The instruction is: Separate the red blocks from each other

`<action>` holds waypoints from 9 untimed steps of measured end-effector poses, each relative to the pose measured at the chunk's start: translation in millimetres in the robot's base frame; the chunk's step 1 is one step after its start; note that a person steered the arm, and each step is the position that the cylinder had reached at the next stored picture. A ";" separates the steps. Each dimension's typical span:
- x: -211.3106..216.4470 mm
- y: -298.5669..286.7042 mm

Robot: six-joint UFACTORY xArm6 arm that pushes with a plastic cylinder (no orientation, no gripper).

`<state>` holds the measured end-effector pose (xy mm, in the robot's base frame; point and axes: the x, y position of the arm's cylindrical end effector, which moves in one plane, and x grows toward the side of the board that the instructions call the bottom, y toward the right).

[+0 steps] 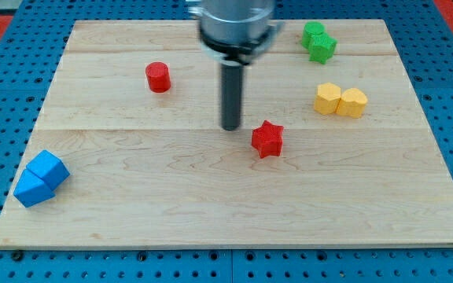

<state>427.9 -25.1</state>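
Red star [267,139] just right of my tip [231,127]; red cylinder [158,77] well apart.

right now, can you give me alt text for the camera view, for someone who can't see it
My tip rests on a wooden board just left of a red star block, with a red cylinder apart at upper left. Two green blocks touch at top right, two yellow blocks below them, two blue blocks at lower left.
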 end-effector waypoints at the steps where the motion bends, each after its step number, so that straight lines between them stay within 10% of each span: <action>1: -21.8 -132.5; 5: -93.1 -85.7; 7: -67.6 -50.5; 9: 77.4 -81.0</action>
